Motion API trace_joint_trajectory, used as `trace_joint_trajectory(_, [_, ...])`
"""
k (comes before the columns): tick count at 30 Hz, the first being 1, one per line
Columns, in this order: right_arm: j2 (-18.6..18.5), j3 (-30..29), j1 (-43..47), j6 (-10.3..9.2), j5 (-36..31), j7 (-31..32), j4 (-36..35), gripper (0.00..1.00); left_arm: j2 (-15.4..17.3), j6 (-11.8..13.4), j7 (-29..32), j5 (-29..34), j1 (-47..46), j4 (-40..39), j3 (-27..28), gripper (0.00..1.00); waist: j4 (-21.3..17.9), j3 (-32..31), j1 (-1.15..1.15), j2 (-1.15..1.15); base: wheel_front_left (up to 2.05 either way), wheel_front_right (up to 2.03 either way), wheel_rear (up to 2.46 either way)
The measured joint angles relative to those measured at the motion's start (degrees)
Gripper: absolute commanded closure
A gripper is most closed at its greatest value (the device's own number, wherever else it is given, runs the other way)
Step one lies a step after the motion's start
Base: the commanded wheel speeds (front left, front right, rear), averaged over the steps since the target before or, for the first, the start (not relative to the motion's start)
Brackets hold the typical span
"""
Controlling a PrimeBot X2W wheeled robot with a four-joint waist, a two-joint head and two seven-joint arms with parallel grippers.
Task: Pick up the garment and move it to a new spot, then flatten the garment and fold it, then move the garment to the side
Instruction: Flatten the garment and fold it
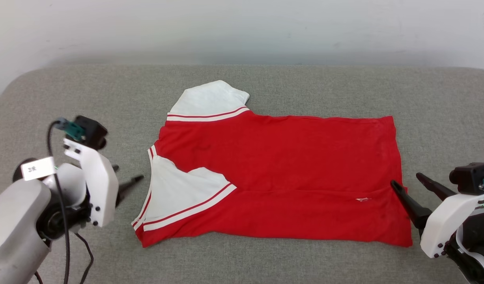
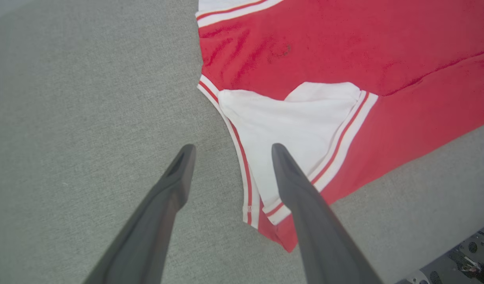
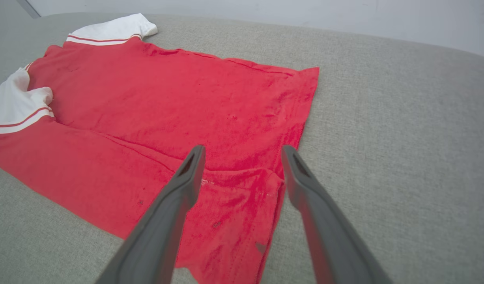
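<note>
Garment [image 1: 281,173] is flat on the grey cushion [image 1: 242,83], about centre of the head view. It lies sideways, with the neck end at 9 o'clock and the hem [image 1: 397,177] at 3 o'clock. The near long edge is folded up over the body, and the fold line runs 9-to-3 across the lower half. Far sleeve [image 1: 208,100], white with red-and-white trim, sticks out at 11 o'clock. Near sleeve [image 1: 178,193] is folded inward and lies on the red at the 8 o'clock corner. A small white tag [image 1: 363,200] sits on the fold line toward 4 o'clock. Left gripper [image 1: 128,173] is at 9 o'clock of the garment, over bare cushion, near the neck edge but apart from it in the head view, with its prongs spread and nothing between them. In the left wrist view one prong is over cushion and the other over the white near sleeve, with the striped neck trim running between; can't tell if it touches cloth. Right gripper [image 1: 406,179] is at 3 o'clock, right at the hem, also spread with nothing clamped. In the right wrist view one prong is over the folded red layer and the other runs along the hem edge over cushion; contact can't be told. White wall [image 1: 242,27] is at 12 o'clock behind the cushion. A black cable [image 1: 64,221] loops down the left arm.
</note>
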Motion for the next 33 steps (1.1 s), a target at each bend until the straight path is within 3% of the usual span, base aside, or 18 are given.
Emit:
trace_joint_trajectory(11, [1.5, 0.1, -0.1, 0.0, -0.8, 1.2, -0.8, 0.0, -0.4, 0.4, 14.6, -2.7, -1.3, 0.3, -5.1, 0.0, -0.8, 0.7, 0.0, 0.0, 0.0, 0.0, 0.0])
trace_joint_trajectory(32, [1.6, 3.1, -4.1, 0.0, -0.1, 0.3, 0.8, 0.0, -3.8, -1.1, 15.5, -1.6, -0.9, 11.1, -10.5, 0.0, -3.5, 4.3, 0.0, 0.0, 0.0, 0.0, 0.0])
trace_joint_trajectory(33, [1.5, 3.2, -4.2, 0.0, 0.1, 0.1, 0.8, 0.0, -3.9, -1.1, 15.4, -1.7, -0.9, 11.4, -10.6, 0.29, -3.5, 4.2, 0.0, 0.0, 0.0, 0.0, 0.0])
